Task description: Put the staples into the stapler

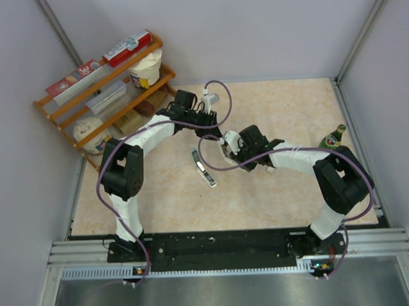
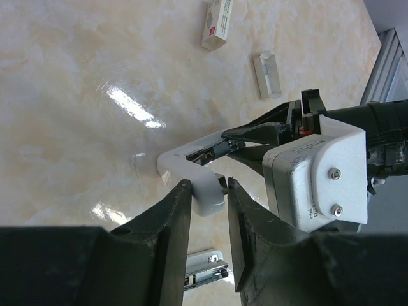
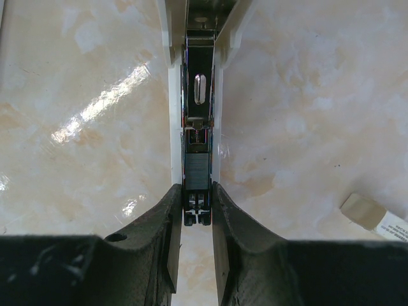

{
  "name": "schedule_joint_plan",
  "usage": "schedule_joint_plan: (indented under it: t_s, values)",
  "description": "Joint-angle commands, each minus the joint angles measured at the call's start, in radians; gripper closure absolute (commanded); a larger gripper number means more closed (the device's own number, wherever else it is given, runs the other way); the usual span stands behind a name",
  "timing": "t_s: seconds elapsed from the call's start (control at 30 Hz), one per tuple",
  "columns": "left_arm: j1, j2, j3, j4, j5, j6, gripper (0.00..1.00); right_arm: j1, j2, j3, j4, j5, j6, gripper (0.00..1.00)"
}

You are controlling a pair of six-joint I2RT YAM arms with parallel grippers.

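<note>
Left claw [image 2: 207, 189] clamped on end of white stapler [image 2: 173, 168], held over mid-desk; right claw [image 3: 196, 191] clamped on its open channel. Staples [image 2: 268, 75] flat on desk [image 2: 76, 95] near box [image 2: 217, 22], apart from stapler

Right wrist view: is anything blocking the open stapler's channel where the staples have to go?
Possibly. A grey block sits in the stapler channel at the right gripper; staples or pusher, I cannot tell. The staples lie ungripped on the table; the left gripper also holds the stapler.
</note>
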Motion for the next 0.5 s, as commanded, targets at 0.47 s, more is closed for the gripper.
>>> schedule_joint_plan:
  t_s: [0.47]
  values:
    - [-0.024,-0.048,0.016,0.001,0.004,0.010,0.83,0.018,0.017,0.037,-0.001,-0.004,-0.004,0.78]
